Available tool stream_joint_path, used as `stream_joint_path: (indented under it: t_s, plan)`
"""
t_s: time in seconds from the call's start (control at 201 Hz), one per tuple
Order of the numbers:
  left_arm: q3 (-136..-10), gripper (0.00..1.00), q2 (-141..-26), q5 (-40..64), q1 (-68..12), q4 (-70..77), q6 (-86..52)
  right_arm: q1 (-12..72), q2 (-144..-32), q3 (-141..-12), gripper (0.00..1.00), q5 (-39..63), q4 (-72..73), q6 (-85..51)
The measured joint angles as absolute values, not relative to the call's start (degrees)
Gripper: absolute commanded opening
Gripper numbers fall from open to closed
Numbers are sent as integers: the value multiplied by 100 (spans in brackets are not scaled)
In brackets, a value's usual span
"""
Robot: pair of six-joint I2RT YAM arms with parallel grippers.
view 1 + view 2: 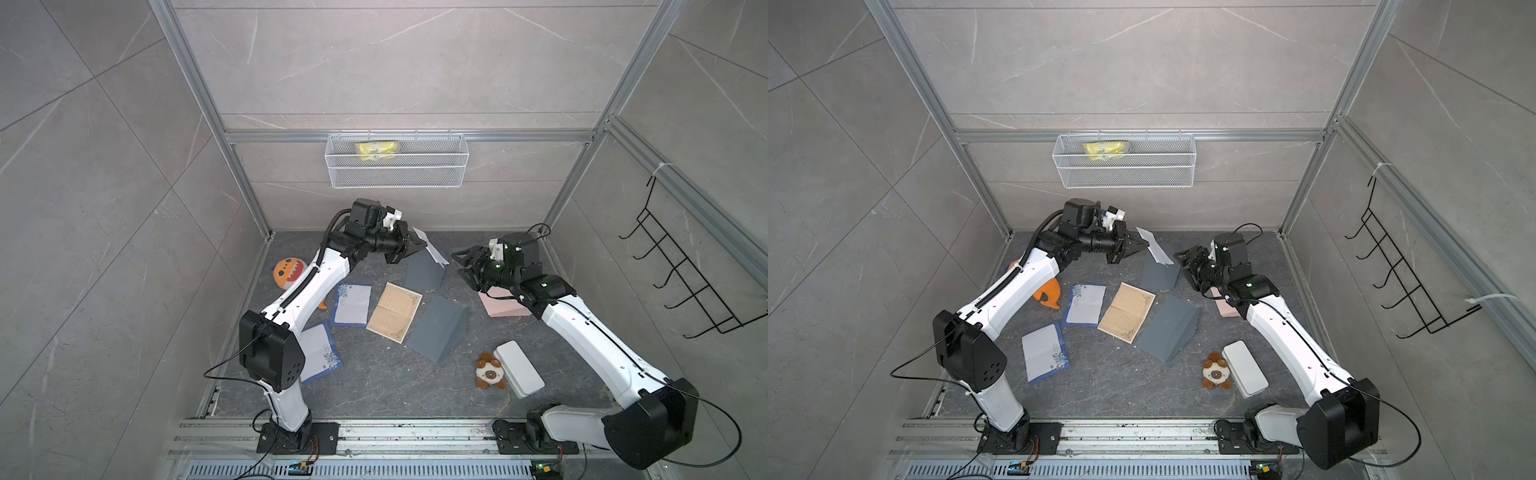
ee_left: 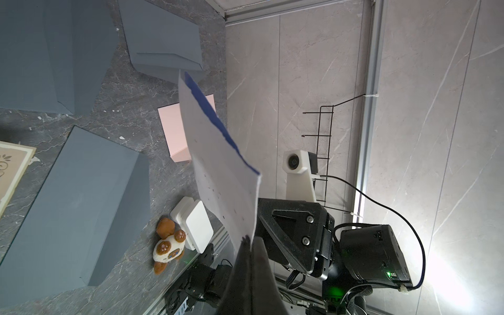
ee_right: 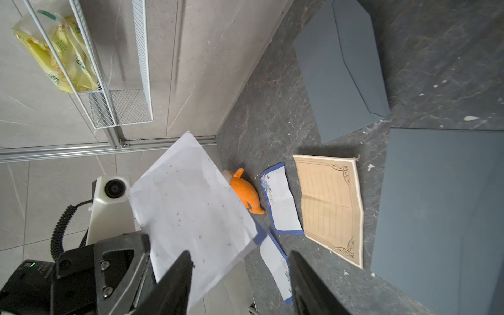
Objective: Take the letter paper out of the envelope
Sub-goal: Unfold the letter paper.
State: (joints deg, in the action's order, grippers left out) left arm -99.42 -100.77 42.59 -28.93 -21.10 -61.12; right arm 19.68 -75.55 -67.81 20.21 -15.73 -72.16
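Closest to your left wrist lens, the left gripper [image 2: 249,246] is clenched on one edge of the letter paper [image 2: 218,163], and the sheet runs lengthwise away from the fingertips. The side facing that lens is white with small dark specks. A dark blue band follows one long edge.

Take the tan sheet [image 1: 395,311] lying flat mid-floor as your landmark. It carries ruled lines and black scroll ornaments at its corners.

Beyond it, toward the back wall, you hold the letter paper [image 1: 430,245] up in the air. It is out of the grey envelope [image 1: 424,272] that lies beneath it. In both top views the paper shows as a narrow slanted strip, nearly edge-on. Its long axis runs from the back-wall end to the end nearest your right gripper [image 1: 459,264].

That right gripper [image 3: 240,259], beyond the tan sheet and to its right, has its jaws spread wide and grips nothing. Its tips sit just beside the paper's nearer corner, and you cannot tell whether they touch.

A second grey envelope [image 1: 436,328] lies just beside the tan sheet's right edge. A pink envelope [image 1: 503,307] lies farther right, partly under your right arm. Two blue-bordered sheets [image 1: 352,305] lie to the tan sheet's left.

High beyond it, a wire basket [image 1: 397,178] on the back wall holds a yellow packet [image 3: 57,51]. Its green print is too small to read.
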Motion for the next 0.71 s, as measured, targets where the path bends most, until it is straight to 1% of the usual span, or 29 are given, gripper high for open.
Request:
stream_joint_path:
  t_s: [0.358,0.707]
  plan:
    - [-9915,0,-10077,4263,-2893,-1916,-6246,1957,-7808,-6580,56,2196,-709,-7846]
    - [-9872,0,-10077,4265,-2895,-1831,-6309,1957,-7924,-6552,54,2261,-145,-8152]
